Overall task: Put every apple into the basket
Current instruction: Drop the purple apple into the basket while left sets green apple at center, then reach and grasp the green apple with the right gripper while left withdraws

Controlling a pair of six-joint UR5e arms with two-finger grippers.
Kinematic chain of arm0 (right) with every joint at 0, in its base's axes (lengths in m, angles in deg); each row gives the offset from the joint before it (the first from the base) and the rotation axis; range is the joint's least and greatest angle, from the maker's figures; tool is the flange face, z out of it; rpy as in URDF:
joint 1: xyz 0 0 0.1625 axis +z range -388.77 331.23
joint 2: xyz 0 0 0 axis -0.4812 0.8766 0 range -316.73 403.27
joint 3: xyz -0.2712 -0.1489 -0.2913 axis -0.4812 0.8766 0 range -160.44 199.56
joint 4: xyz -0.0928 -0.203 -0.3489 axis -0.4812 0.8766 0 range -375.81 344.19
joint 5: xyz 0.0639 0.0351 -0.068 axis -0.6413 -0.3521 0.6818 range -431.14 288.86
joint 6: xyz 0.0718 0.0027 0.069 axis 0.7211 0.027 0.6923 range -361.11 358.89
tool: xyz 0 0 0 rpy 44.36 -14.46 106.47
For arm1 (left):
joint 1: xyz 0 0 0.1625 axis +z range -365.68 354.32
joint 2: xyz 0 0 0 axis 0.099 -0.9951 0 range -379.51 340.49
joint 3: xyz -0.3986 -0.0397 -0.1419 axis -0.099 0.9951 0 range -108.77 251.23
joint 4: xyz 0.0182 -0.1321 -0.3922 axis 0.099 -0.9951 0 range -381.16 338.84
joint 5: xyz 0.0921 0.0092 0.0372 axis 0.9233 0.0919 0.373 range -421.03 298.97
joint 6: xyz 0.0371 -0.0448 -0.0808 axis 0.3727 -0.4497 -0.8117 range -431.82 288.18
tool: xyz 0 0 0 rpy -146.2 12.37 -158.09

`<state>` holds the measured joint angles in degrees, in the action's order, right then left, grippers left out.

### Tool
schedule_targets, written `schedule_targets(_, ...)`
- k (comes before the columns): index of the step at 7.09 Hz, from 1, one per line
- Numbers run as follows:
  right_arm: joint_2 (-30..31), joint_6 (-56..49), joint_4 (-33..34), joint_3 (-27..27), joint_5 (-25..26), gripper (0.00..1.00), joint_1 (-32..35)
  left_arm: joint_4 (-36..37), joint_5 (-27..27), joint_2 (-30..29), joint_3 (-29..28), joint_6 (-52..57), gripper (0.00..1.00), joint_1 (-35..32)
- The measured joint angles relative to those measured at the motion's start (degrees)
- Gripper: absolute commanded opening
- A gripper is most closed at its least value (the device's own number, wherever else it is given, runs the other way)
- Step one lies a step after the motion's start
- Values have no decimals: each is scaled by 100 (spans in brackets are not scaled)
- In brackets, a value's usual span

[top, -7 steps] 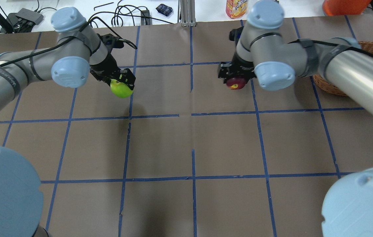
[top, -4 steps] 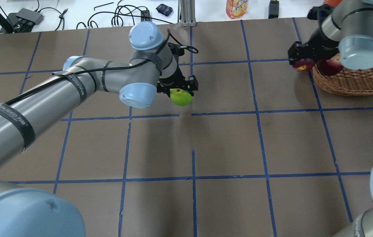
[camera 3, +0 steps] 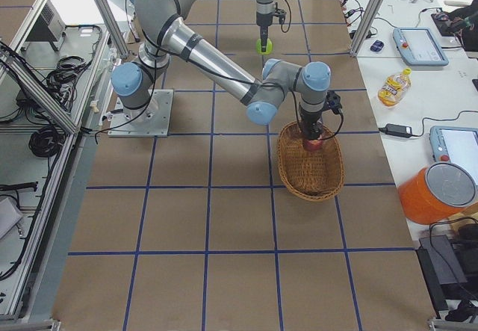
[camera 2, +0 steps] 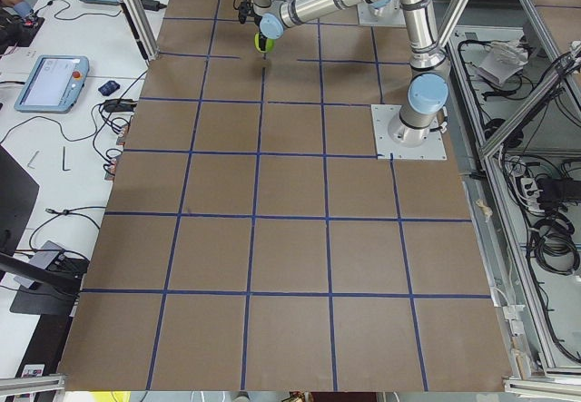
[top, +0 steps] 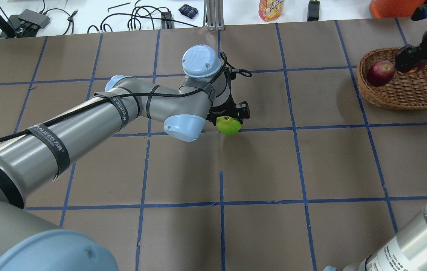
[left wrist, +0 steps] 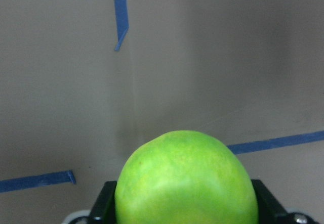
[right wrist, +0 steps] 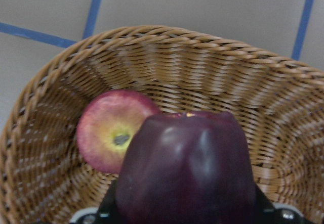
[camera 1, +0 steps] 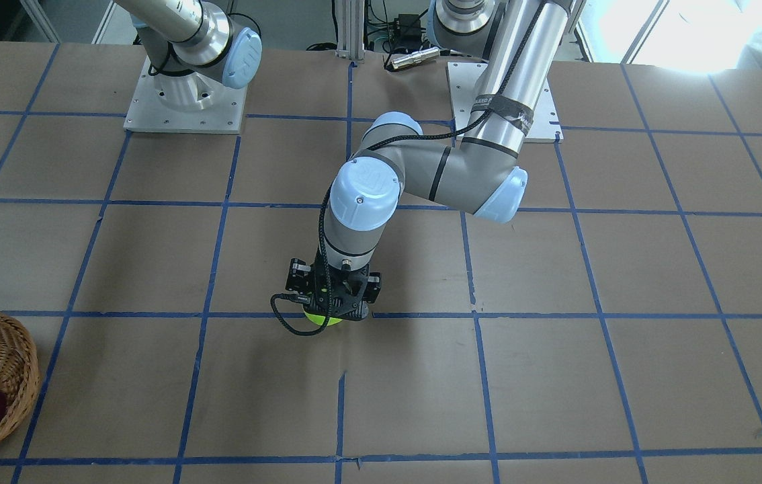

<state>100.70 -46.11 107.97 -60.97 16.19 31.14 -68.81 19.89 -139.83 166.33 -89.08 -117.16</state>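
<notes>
We grip the maroon apple [right wrist: 187, 168] in our right gripper [top: 409, 61], right above the basket [right wrist: 283, 82], beside 1 red apple [right wrist: 106, 128]. Our left gripper [top: 228, 119] holds the green apple [top: 229, 127], with the basket well off to its right.

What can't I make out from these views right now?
Left wrist view: the green apple covers most of the fingers of the left gripper.
Right wrist view: the dark apple covers fingers of the right gripper and part of the red apple.
Front-facing view: the left edge cuts off the basket.
</notes>
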Motion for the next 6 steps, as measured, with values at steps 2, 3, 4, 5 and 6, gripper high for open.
schedule_targets(2, -191, -263, -24, 168, 82, 100, -185, 177, -7, 74, -113, 26, 100, 164)
schedule_targets(3, -179, -275, -423, 203, 85, 100, -212, 145, -15, 211, -191, 75, 100, 452)
schedule_targets(4, -85, -277, -971, 217, 82, 100, -183, 40, -37, 382, -245, 295, 100, 835)
schedule_targets(5, 143, -269, -1656, 205, 50, 100, 3, -273, -34, 587, -297, 762, 100, 1215)
schedule_targets(6, 367, -200, -2396, 204, -144, 100, 456, -773, 130, 819, -366, 1293, 100, 1517)
